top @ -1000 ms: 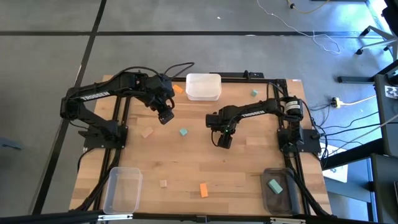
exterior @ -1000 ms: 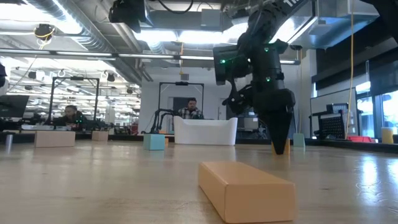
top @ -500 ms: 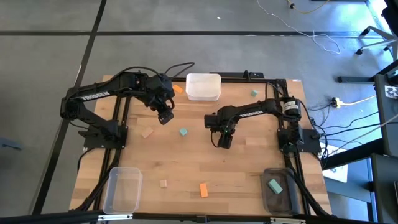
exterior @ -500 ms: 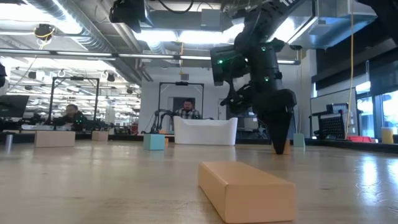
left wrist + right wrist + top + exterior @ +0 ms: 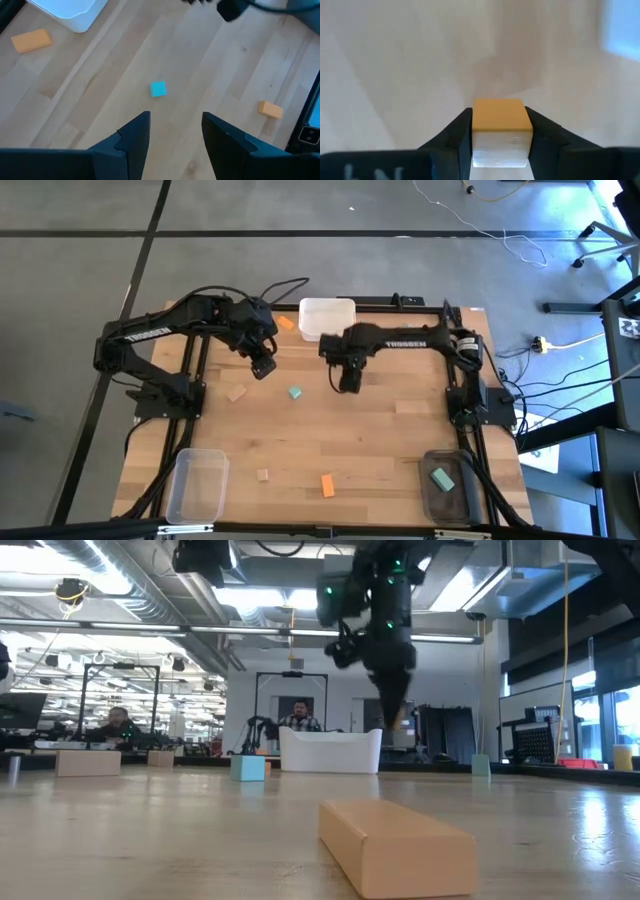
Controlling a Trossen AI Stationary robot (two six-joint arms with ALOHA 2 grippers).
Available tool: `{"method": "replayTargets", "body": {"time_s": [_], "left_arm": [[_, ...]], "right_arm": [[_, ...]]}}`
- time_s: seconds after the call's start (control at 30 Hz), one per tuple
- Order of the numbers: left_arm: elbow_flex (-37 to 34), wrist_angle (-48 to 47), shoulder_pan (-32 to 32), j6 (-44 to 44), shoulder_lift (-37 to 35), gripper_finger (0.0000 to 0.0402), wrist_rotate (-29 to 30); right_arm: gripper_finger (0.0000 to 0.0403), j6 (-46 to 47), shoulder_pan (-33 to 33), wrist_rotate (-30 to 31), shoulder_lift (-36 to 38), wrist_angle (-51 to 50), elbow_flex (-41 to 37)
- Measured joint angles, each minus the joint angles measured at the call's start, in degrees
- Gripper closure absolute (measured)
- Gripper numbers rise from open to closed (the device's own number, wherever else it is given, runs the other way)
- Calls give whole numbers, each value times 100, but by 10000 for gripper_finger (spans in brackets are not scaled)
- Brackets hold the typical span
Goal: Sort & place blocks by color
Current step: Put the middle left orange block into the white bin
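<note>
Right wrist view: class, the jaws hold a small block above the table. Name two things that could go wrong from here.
1. The right gripper pinches the orange block near the jaw tips, with its end sticking out past them; it might slip or twist out in transit.
2. The left gripper hangs open close by, over the teal cube; if both arms head for the white bin, they might collide.
</note>
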State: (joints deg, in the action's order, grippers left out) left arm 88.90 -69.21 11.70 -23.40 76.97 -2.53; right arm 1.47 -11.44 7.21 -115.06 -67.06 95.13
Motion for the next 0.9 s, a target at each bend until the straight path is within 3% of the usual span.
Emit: {"method": "replayTargets", "body": {"time_s": [0.33,0.63,0.9], "left_arm": [[2,-66,2,-35,-348,230,237],[-2,-33,-2,-43,-398,230,350],[0,-31,2,-70,-396,230,351]], "right_arm": [[268,-21,-1093,-111,20,92,1245],[268,-4,-1885,-459,-266,881,1267],[268,-92,-2111,-493,-1043,1120,1262]]}}
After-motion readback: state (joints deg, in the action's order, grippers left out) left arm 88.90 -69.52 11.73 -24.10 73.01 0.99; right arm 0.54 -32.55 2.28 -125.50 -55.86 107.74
